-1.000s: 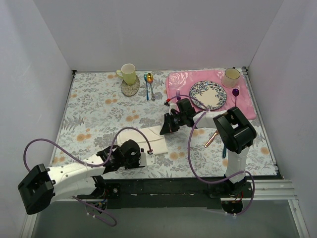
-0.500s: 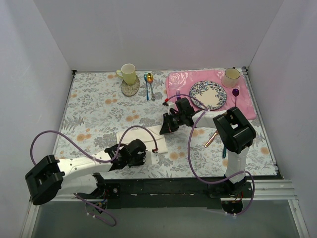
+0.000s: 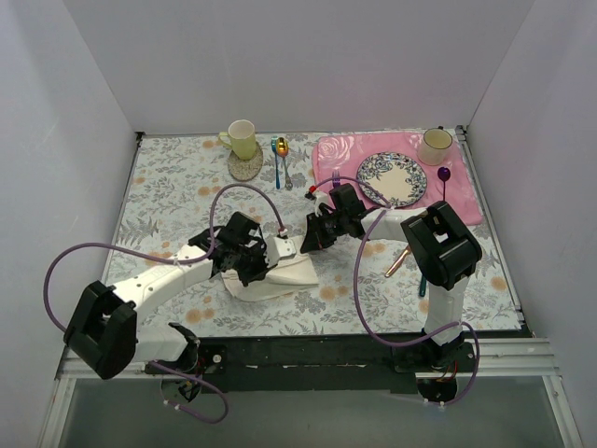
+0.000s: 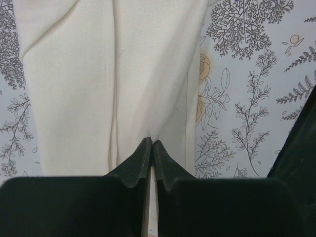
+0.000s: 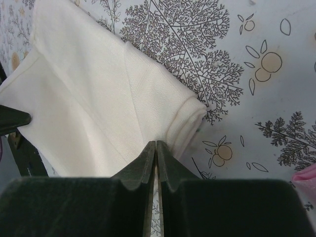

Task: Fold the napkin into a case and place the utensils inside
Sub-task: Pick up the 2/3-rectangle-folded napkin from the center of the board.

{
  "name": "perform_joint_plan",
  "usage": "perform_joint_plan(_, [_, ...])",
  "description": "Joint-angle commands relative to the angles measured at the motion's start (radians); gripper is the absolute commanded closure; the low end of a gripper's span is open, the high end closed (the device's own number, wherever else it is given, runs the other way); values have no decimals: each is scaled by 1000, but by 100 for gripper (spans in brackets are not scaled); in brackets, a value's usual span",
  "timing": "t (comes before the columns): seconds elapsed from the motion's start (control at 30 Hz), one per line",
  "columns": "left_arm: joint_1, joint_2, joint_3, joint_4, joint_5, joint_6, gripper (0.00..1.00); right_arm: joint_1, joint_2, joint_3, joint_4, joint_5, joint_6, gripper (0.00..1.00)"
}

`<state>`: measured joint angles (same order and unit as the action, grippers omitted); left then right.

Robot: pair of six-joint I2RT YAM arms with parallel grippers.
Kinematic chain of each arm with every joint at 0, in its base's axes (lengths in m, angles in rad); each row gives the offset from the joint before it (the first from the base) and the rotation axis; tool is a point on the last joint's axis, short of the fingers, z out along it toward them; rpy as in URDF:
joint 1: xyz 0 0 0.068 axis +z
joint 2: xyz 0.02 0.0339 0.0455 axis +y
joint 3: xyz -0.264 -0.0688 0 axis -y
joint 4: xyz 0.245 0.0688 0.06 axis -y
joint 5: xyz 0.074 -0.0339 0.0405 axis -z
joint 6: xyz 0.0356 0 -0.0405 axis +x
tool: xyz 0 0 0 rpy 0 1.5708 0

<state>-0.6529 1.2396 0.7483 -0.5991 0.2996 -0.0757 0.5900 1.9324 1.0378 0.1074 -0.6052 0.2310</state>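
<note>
Mug (image 3: 242,138): we find it pale yellow, upright on a round coaster (image 3: 245,168) at the far edge.
Spoon (image 3: 277,168): blue handle, just beside the coaster.
Placemat (image 3: 340,154): pink, bearing a patterned plate (image 3: 392,178) and a cup (image 3: 436,146).

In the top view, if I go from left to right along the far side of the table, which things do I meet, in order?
yellow-green mug → blue-handled spoon → patterned plate → cream cup. The pink placemat is left out, since it lies under the plate.
</note>
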Motion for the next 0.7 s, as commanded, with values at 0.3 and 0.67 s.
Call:
perform_joint_plan(0.3, [108,-92,-44,-54,158,183,43,2,66,-21,-130,193,-87,87])
perform_joint_plan(0.67, [-243,-419,-326,-13,-244,178,45,4,74,-15,-133,197,-79,87])
